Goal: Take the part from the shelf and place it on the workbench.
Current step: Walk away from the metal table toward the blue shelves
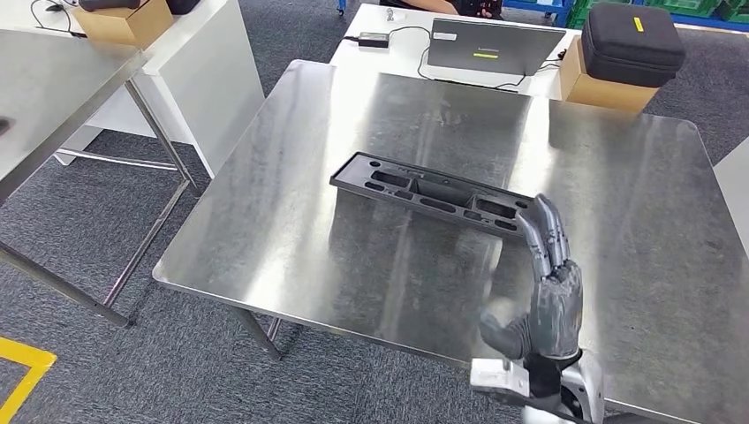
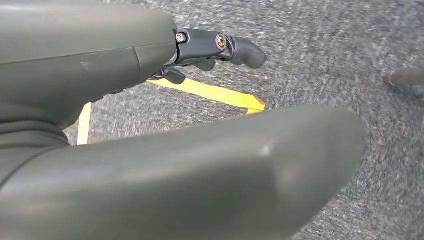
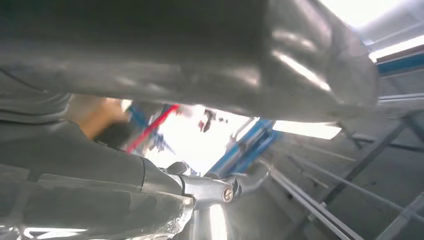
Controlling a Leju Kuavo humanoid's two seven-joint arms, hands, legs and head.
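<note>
Right hand [image 1: 549, 296] is over the near right part of the steel desk [image 1: 291, 247], fingers stretched out and apart, holding nothing, and the fingertips reach to the right end of the part [image 1: 433, 191]. Whether they touch that end or sit just clear of it, I can't say from the head view. That part, a long black moulded tray-like piece with cut-outs, lies flat on the desk, roughly in the middle, angled a little from left to right. So the main job looks done: the part is off the shelf and resting on the desk, nothing gripping it. What seems left is small, I'd judge: get the hand away without nudging that end, since the metal top looks smooth and the piece could slide easily.

Left hand [image 2: 220, 47] hangs low over grey carpet with a yellow floor line [image 2: 210, 94] under it; its fingers look stretched open with nothing in them. Beyond the desk a white table carries a laptop [image 1: 491, 46], and a black case [image 1: 631, 42] sits on a cardboard box
</note>
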